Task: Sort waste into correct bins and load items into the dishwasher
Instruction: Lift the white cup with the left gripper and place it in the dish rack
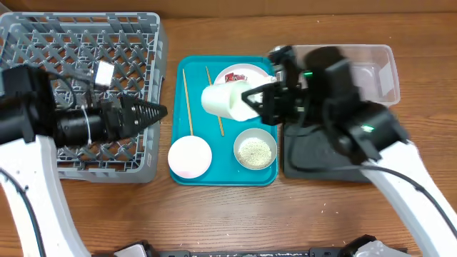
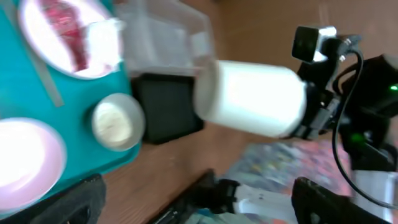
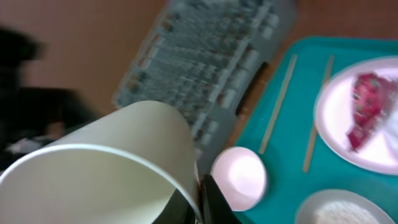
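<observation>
The dish rack [image 1: 71, 36] fills the left end of the table. The left arm lies across it, pointing right, and the left gripper [image 1: 161, 112] reaches just past the rack's right wall. In the left wrist view its fingers [image 2: 74, 199] sit at opposite lower corners of the picture. They are spread wide with nothing between them.

Next comes the teal tray [image 1: 223, 170]. Two chopsticks [image 1: 188, 103] lie on its left half, running front to back and a little apart from each other. The pink bowl [image 1: 189, 157] stands upright and empty at the near left corner. The plate [image 1: 255, 73] sits at the back of the tray with the red wrapper [image 1: 233, 77] on it.

A white cup [image 1: 223, 101] hangs on its side above the middle of the tray. From overhead it covers the near edge of the plate and part of the right chopstick. Its base points left toward the left gripper, and its mouth faces right.

The right gripper [image 1: 251, 100] pinches the cup's wall at the rim. The right wrist view looks into the open mouth, with one dark finger [image 3: 208, 199] against the rim.

The grey-green bowl [image 1: 235, 148] stands at the near right corner of the tray, and the rice [image 1: 255, 150] lies in it.

Right of the tray, the black tray [image 1: 310, 157] sits partly under the right arm. The clear tub [image 1: 382, 71] stands behind it at the far right.
</observation>
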Tool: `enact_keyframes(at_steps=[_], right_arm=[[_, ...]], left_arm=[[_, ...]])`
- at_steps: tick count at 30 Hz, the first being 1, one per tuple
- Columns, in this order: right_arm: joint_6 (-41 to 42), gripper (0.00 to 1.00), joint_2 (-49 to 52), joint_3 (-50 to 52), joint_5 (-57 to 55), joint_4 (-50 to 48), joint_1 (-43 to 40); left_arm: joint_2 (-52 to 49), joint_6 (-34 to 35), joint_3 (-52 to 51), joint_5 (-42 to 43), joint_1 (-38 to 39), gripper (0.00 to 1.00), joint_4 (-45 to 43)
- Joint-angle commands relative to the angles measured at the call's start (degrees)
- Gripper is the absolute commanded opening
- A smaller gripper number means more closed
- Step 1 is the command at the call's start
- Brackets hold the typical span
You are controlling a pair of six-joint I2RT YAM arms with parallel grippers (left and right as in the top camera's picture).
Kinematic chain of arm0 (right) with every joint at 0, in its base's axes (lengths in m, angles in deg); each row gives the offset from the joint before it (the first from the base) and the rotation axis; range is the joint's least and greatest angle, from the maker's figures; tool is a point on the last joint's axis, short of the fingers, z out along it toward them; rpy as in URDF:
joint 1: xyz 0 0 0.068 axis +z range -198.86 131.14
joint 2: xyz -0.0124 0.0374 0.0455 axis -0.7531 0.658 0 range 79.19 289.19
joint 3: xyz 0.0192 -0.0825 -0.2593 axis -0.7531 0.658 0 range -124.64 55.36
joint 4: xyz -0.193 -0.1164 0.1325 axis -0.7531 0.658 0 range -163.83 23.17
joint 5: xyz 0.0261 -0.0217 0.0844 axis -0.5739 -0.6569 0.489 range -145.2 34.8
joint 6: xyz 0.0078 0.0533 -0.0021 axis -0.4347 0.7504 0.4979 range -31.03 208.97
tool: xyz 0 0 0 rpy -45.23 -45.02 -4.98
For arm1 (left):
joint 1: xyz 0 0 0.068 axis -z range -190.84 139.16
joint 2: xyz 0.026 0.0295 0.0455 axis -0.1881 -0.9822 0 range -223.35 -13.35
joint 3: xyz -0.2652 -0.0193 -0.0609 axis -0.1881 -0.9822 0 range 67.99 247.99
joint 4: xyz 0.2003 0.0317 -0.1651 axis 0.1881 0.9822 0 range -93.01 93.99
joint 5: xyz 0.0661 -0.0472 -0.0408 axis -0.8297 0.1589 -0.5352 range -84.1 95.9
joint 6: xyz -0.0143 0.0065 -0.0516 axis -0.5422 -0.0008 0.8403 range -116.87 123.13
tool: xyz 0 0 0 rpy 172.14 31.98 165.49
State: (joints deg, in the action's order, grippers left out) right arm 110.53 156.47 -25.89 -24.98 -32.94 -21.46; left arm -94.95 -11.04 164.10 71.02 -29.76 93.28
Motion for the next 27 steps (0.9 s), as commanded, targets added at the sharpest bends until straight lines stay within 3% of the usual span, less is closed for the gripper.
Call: enact_keyframes(at_steps=[1,4,8,12,14,18,24,26,27], right_arm=[[-5.01,0.04,-2.99,-0.96,20.92,-1.97,-4.59],[-5.53,0.04,-3.08,-0.94,27.74,-3.10,-6.29],[-5.53,0.04,-2.67,-0.94,34.62,-5.70,-6.29],[-5.53,0.04,-2.58,-0.94,35.45,-6.14,-5.49],[-5.53,0.04,-2.58,-0.94,35.43,-6.14,-5.05],[-5.53,0.04,-2.29,-0.94,35.30,-6.16,-4.85],[-5.46,0.04,-1.84,-0.94,35.26,-7.37,-4.85],[-5.46,0.04,-1.57,-0.94,35.23,-8.11,-4.85],[-5.46,0.04,-1.40,-0.94,35.23,-8.31,-4.85]], left_arm=[[-2.49,-9.88,-0.39,13.66,3.15,1.00,0.55],[-2.78,-11.19,-0.39,18.43,6.86,0.98,0.52],[-2.71,-11.13,-0.39,20.06,11.61,0.89,0.52],[-2.69,-11.13,-0.39,20.74,15.89,0.84,0.52],[-2.69,-11.13,-0.39,21.59,17.73,0.86,0.52],[-2.62,-11.08,-0.39,25.53,20.72,1.00,0.52],[-2.49,-10.25,-0.37,25.51,23.17,0.99,0.52],[-2.49,-10.25,-0.37,25.51,24.22,0.93,0.52],[-2.49,-10.25,-0.37,25.51,24.61,0.82,0.52]])
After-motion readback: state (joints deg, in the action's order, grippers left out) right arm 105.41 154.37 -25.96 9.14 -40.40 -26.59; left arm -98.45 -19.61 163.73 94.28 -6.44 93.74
